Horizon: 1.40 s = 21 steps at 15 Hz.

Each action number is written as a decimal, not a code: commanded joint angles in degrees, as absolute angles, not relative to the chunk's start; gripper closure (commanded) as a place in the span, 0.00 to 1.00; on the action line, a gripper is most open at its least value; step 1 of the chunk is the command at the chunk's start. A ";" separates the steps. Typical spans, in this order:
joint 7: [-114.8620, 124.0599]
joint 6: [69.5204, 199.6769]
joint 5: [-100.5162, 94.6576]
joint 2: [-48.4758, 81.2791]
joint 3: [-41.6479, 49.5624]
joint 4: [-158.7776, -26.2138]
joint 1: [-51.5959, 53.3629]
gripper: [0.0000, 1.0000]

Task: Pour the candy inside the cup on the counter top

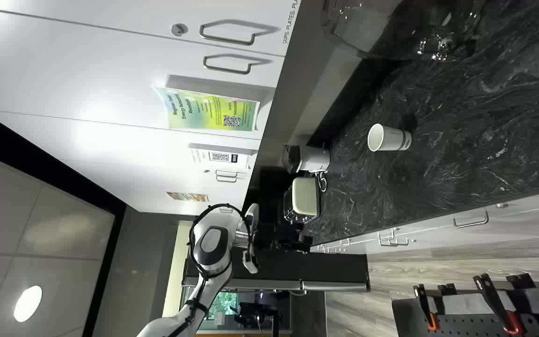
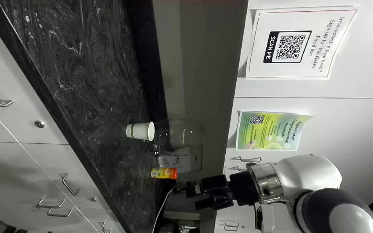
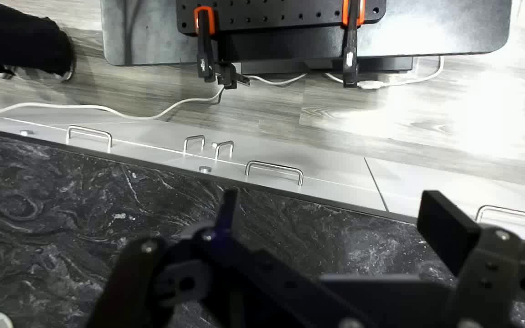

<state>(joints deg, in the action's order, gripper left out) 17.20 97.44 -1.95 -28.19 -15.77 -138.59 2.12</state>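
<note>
My tool (image 3: 331,207) gapes, holding nothing; the paper-looking cup (image 2: 138,131) stands upright on the counter (image 2: 102,90) near the clear jar (image 2: 184,134). Likely light and easily crushed — I'd grip its mid-wall gently.

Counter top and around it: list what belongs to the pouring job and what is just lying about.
For the job:
cup
counter top
end effector, jaws apart
candy, though none can be made out

Just lying about:
toaster
clear container
yellow bottle, unless it holds the candy
</note>
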 commanded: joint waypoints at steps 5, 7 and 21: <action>17.81 97.35 -2.52 -27.95 -14.42 -138.50 3.69 0.00; 17.64 97.96 -2.72 -27.42 -14.27 -138.19 3.49 0.00; 20.16 125.01 -9.66 -11.70 -6.04 -131.34 -2.86 0.00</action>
